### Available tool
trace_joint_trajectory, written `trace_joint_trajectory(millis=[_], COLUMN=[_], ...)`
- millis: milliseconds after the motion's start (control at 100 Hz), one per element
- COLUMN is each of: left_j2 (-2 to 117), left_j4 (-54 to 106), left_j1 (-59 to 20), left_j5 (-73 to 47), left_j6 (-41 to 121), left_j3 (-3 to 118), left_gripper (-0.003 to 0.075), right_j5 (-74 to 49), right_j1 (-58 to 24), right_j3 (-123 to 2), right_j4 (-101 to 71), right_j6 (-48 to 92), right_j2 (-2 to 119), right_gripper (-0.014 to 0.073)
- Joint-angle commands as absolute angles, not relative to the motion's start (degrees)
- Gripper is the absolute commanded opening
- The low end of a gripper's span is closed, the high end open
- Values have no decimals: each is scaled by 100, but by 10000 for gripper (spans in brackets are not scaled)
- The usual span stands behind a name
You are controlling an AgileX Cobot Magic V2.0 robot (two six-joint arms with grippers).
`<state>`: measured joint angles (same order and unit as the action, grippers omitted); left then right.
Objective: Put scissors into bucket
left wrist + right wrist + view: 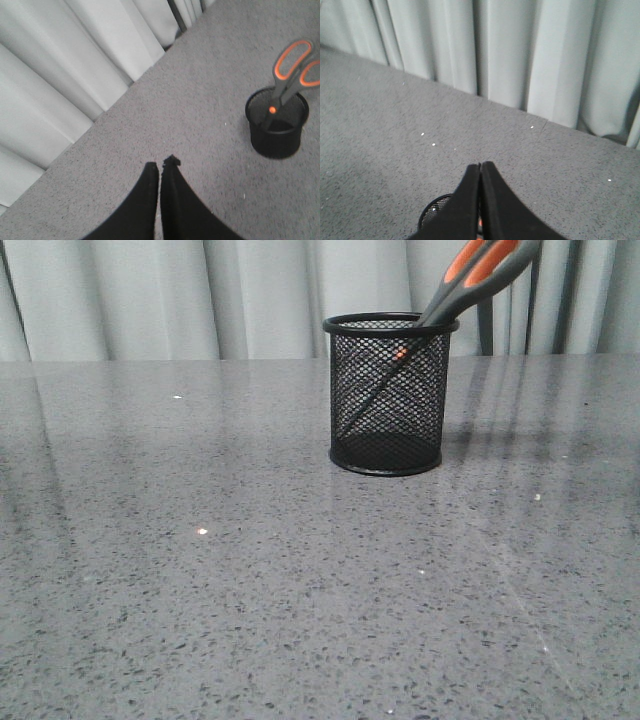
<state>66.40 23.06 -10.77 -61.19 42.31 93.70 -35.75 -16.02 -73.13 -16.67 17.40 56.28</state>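
The black wire-mesh bucket (386, 400) stands upright on the grey table. The scissors (470, 285) stand in it, blades down. Their grey and orange handles lean out over the rim to the right and run past the top of the front view. The left wrist view shows the bucket (276, 132) with the scissors (286, 70) in it, far from my left gripper (165, 162), which is shut and empty above bare table. My right gripper (481, 164) is shut above the bucket (432, 212). A sliver of orange (479, 224) shows between its fingers. Neither gripper shows in the front view.
The speckled grey table (250, 590) stretches wide in front of and beside the bucket. A pale pleated curtain (200, 290) hangs along the table's far edge, with a dark fold behind the bucket on the right.
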Motion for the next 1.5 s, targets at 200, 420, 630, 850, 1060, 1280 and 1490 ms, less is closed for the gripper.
trace_joint_trajectory(millis=[200,420,630,850,1060,1280,1490], left_j2=[4605,2874,1173,279,244,244,244], left_j4=[2985,3360,3557,3580,3580,3580,3580], left_j1=[-1054,-1054,-1054,-1054,-1054,-1054,-1054], left_j5=[-2544,-844,-486,-437,-437,-437,-437], left_j6=[4149,4149,4149,4149,4149,4149,4149], left_j3=[5907,3239,1792,1393,1393,1393,1393], left_gripper=[-20,-20,-20,-20,-20,-20,-20], right_j5=[-1440,-317,202,375,286,286,286], right_j1=[-1580,-1580,-1580,-1580,-1580,-1580,-1580], right_j3=[-4738,-2773,-1488,-1319,-1319,-1319,-1319], right_j4=[-1935,-1995,-2104,-2325,-2325,-2325,-2325], right_j6=[1724,1724,1724,1724,1724,1724,1724], right_j2=[3720,2411,1411,1262,1262,1262,1262], right_gripper=[-45,-45,-45,-45,-45,-45,-45])
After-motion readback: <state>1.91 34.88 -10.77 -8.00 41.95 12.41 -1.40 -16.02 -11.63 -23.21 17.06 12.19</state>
